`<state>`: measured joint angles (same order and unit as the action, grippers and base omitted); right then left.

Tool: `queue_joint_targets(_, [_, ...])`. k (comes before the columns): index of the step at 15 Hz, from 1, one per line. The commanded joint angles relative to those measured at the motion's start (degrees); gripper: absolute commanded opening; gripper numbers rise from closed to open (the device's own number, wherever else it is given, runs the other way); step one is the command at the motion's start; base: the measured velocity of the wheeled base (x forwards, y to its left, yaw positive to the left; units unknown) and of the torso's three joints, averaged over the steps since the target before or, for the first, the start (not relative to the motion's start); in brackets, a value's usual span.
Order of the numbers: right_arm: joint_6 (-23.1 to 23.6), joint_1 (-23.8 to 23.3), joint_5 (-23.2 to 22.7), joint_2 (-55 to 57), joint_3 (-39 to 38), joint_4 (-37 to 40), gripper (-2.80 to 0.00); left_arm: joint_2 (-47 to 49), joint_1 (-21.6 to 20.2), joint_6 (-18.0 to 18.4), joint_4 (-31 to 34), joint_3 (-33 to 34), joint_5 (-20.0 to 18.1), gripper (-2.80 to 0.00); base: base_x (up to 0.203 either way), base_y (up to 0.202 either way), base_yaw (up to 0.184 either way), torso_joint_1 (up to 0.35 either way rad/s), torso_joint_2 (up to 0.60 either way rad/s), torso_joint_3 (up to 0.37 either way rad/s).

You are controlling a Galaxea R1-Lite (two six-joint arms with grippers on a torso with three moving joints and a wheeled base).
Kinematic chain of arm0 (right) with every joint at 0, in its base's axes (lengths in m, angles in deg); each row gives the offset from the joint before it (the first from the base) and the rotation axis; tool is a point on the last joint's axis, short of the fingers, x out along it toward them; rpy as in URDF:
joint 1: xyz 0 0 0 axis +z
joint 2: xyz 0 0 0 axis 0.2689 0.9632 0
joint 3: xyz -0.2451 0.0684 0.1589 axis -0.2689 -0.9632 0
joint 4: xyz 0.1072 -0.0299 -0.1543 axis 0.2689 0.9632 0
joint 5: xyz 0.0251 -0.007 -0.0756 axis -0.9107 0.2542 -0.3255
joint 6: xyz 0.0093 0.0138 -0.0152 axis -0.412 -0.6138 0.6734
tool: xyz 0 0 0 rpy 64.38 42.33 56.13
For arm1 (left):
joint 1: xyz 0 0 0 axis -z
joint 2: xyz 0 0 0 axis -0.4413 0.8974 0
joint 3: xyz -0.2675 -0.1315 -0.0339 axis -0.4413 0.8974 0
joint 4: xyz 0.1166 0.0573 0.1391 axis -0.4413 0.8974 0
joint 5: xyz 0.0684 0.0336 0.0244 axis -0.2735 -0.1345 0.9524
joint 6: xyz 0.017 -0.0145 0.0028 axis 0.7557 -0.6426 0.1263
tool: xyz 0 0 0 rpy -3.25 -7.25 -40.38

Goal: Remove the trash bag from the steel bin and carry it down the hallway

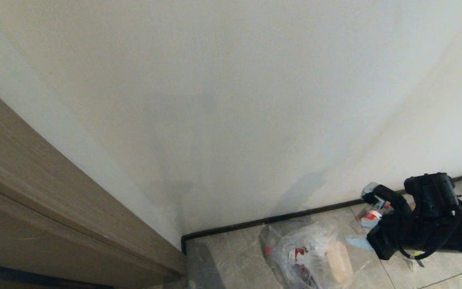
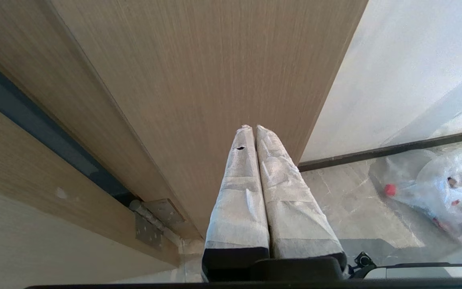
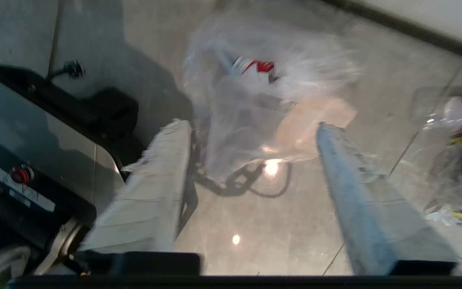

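right pincer [image 3: 251,156] spread, empty | trash bag [image 1: 315,257] on floor, edge cut off

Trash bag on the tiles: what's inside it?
Through the clear trash bag: a tan cardboard piece, a red-and-white wrapper and a small red item. Crumpled plastic hides anything beneath those.

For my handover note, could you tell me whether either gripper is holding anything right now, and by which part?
Nothing is held. The right gripper is open above the trash bag, which lies on the floor tiles. The left gripper is shut on nothing.
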<state>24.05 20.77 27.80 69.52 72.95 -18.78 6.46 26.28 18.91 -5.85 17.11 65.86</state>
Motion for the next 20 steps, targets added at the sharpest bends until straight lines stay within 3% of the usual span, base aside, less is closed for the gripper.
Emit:
queue_joint_targets(1, [-0.07,-0.39,-0.08,-4.56,-0.13,0.09,0.00,-0.04,-0.01,-0.03,0.00,0.09,0.02,-2.80,0.000,0.000,0.000,0.000,0.00,0.000])
queue_joint_targets(4, [-0.33,-4.32,-0.08,-14.67,-0.73,3.75,0.00,0.02,-0.01,-0.03,0.00,0.09,0.02,-2.80,0.000,0.000,0.000,0.000,0.00,0.000])
queue_joint_targets(5, [-0.33,-5.88,-0.17,-18.61,-0.89,6.59,-2.80,0.02,-0.01,-0.03,0.00,0.09,0.02,-2.80,0.000,0.000,0.000,0.000,0.00,0.000])
queue_joint_targets(8, [-0.90,-10.06,0.26,-31.84,-2.11,14.61,-2.80,0.02,-0.01,-0.03,0.00,0.09,0.02,-2.80,0.000,0.000,0.000,0.000,0.00,0.000])
queue_joint_targets(11, [-9.94,-11.98,0.84,-47.56,-5.54,16.88,-2.80,0.02,-0.01,-0.03,0.00,0.09,0.02,-2.80,0.000,0.000,0.000,0.000,0.00,0.000])
queue_joint_targets(14, [-17.83,-9.74,5.12,-63.86,-11.38,19.13,-2.80,0.02,-0.01,-0.03,0.00,0.09,0.02,-2.80,0.000,0.000,0.000,0.000,0.00,0.000])
queue_joint_targets(19, [-21.16,-6.50,11.35,-88.55,-18.96,29.57,-2.80,0.02,-0.01,-0.03,0.00,0.09,0.02,-2.80,0.000,0.000,0.000,0.000,0.00,0.000])
queue_joint_targets(20, [-21.31,-6.10,15.94,-91.61,-20.38,31.72,-2.80,0.02,-0.01,-0.03,0.00,0.09,0.02,-2.80,0.000,0.000,0.000,0.000,0.00,0.000])
